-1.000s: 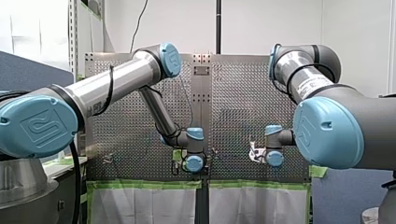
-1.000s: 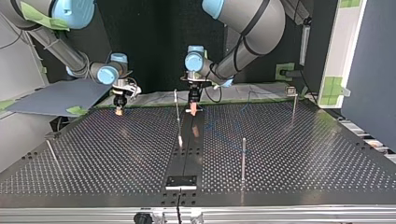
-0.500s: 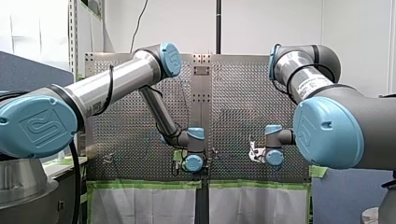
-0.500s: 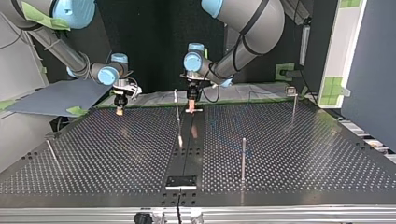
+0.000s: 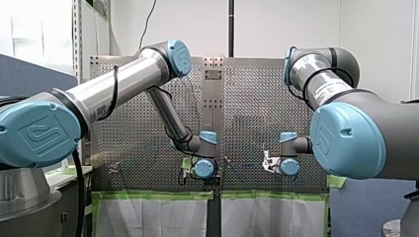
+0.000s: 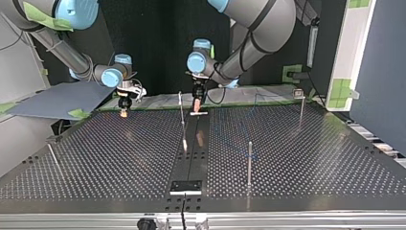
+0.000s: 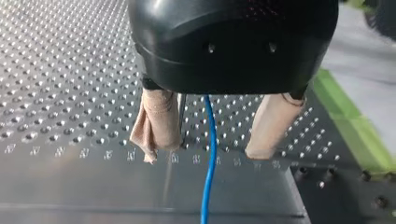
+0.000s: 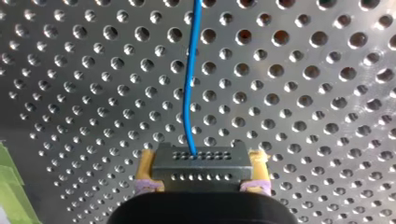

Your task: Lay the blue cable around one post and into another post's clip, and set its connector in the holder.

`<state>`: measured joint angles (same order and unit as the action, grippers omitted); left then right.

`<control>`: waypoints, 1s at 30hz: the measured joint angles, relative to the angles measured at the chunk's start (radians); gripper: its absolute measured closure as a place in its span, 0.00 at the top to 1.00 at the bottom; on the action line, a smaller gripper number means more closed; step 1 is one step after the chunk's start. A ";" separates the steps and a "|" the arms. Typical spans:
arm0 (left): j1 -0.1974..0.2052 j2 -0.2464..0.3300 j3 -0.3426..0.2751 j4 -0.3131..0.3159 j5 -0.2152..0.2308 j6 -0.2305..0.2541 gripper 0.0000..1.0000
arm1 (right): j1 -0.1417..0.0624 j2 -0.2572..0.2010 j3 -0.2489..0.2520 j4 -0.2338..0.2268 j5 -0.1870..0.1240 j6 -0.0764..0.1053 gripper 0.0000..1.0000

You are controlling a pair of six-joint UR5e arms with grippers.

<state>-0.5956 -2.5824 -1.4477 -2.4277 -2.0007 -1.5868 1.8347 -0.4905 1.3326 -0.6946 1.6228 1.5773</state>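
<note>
Right wrist view is showing my right pincer (image 8: 203, 171) clamping the grey connector (image 8: 204, 161) between its yellow pads (image 8: 147, 170), one pad pressing on each end of the block. The blue cable (image 8: 190, 93) is leaving the connector's face and running ahead of the pincer over the perforated surface (image 8: 303, 93), bending slightly partway.

Left wrist view is showing my left pincer (image 7: 204, 155) standing wide, its beige pads (image 7: 156, 123) well apart. The cable (image 7: 211, 154) is passing between them, nearer one pad than the other, and neither is pinching it. Whether it is brushing the nearer pad I cannot tell.

Top view is placing my right pincer (image 6: 123, 111) at nine o'clock from the view's middle, hanging above the surface (image 6: 95, 158) near its far edge. My left pincer (image 6: 195, 108) is hanging close to the middle, over the dark centre strip. A thin post (image 6: 182, 120) is standing just at its nine o'clock side. A second post (image 6: 249, 163) is standing at five o'clock from the middle. A third post (image 6: 301, 112), carrying a small clip (image 6: 298, 92), is standing at three o'clock. A fourth post (image 6: 52, 155) is leaning at eight o'clock. The holder (image 6: 186, 186) is sitting at six o'clock by the near edge, well apart from the connector. From this camera the cable is showing too faintly to trace.
</note>
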 joint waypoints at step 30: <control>-0.088 0.196 -0.123 -0.151 0.112 0.018 1.00 | -0.006 0.002 0.000 0.008 -0.005 0.029 0.00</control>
<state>-0.6838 -2.3869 -1.5703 -2.5788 -1.8891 -1.5690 1.8290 -0.4889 1.3326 -0.6868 1.6178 1.6058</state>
